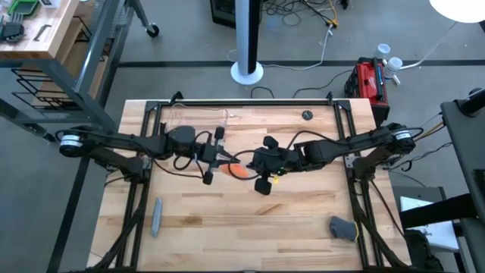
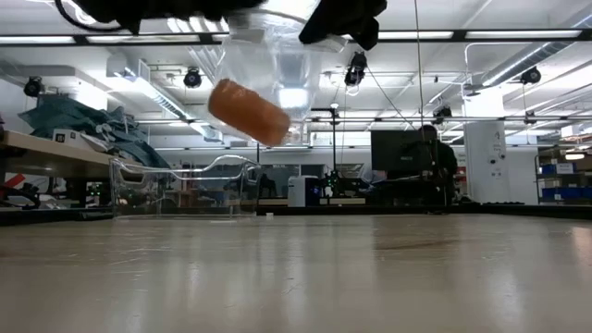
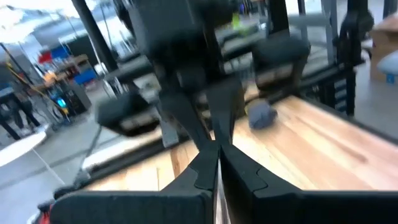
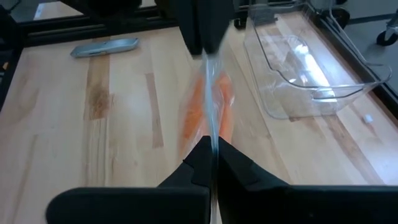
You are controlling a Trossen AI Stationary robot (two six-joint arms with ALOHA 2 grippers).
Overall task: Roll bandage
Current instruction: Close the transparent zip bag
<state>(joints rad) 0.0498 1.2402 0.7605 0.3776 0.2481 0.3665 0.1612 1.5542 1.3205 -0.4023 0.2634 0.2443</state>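
Above the worktop's middle, you see from overhead the left gripper point(image 1: 214, 157) and right gripper point(image 1: 260, 163) facing each other, the bandage point(image 1: 238, 171) between them; a grey bar point(image 1: 157, 216) lies near the front-left corner, a clear tray point(image 1: 198, 119) by the far edge. At table height the orange roll point(image 2: 248, 112) hangs in clear plastic wrap point(image 2: 277, 69), long axis tilted. Both wrist cameras show fingers point(image 3: 200, 168) pinched shut on that wrap point(image 4: 211, 93).

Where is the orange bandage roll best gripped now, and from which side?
Probably across the curved middle of the stubby orange fabric roll, from below: it hangs tilted inside the clear plastic wrap, which the left pincer and right pincer pinch shut above it, leaving its underside free.
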